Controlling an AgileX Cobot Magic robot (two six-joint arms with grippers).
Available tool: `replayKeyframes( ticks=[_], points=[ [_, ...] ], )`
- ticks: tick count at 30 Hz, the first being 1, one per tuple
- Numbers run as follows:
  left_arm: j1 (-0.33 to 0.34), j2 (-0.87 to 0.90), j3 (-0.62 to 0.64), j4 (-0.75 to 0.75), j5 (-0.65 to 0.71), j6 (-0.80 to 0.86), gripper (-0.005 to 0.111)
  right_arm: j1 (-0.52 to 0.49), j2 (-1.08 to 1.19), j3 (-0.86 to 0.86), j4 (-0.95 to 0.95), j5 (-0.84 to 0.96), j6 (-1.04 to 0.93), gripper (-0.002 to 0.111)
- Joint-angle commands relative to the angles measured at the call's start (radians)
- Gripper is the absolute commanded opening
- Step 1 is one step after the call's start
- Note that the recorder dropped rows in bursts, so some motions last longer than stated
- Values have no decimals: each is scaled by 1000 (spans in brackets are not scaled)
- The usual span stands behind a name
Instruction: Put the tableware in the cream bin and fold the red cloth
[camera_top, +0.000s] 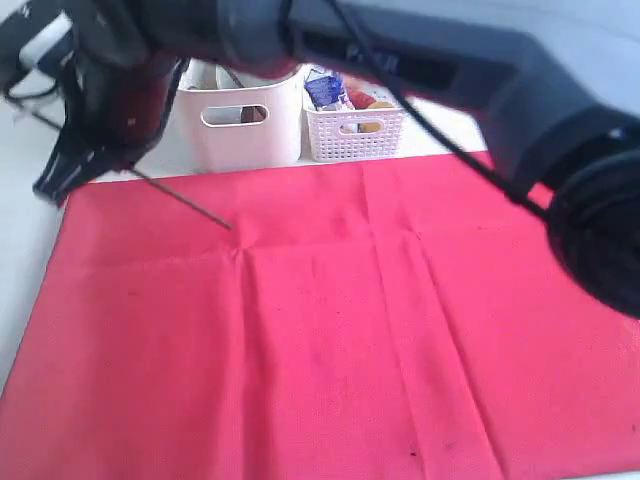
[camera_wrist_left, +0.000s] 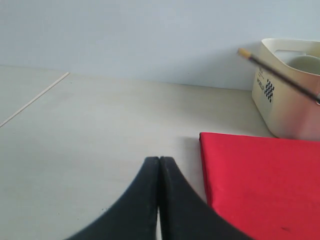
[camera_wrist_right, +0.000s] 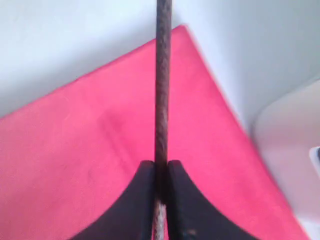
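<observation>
— What stood on the pale white table (camera_wrist_left: 100, 125)?

— The large bright red cloth (camera_top: 330, 330) lay spread flat over most of it. At the far edge we saw the tall cream plastic bin (camera_top: 240, 130), and the small white lattice basket (camera_top: 355, 135) was just beside it.

— And the pincers?

— The right gripper (camera_wrist_right: 161, 169) was over on the left side, pinching a thin dark wooden chopstick (camera_wrist_right: 162, 75). It was held slanted above the cloth, and we judged this was for carrying it to the bin. The left gripper (camera_wrist_left: 159, 162) was pressed together on nothing, well above the bare table beside the cloth's corner. We think it was only waiting.

— How many things did we count?

— One cloth, one bin, one basket, one chopstick and two grippers. We saw no other tableware on the cloth, so the folding seemed near.
</observation>
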Motion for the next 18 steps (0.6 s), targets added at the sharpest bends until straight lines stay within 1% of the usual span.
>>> replayKeyframes(
  ticks=[1, 2, 3, 4, 6, 8, 12, 13, 18],
  points=[
    [-7, -2, 0, -7, -5, -1, 1, -116, -63, 3, -29, -233, 114, 0],
    [-7, -2, 0, -7, -5, -1, 1, -163, -63, 3, -29, -335, 167, 0],
    [-7, -2, 0, -7, -5, -1, 1, -185, -60, 3, -29, -393, 202, 0],
    [-7, -2, 0, -7, -5, -1, 1, -224, -49, 3, -29, -501, 270, 0],
    [-7, -2, 0, -7, -5, -1, 1, -272, -15, 3, -29, -625, 328, 0],
    [-7, -2, 0, -7, -5, -1, 1, -309, 23, 3, -29, -721, 344, 0],
    [-7, -2, 0, -7, -5, -1, 1, -350, 101, 3, -29, -847, 344, 1],
    [-7, -2, 0, -7, -5, -1, 1, -353, 115, 3, -29, -851, 344, 4],
    [-7, -2, 0, -7, -5, -1, 1, -362, 140, 3, -31, -840, 342, 35]
  ],
)
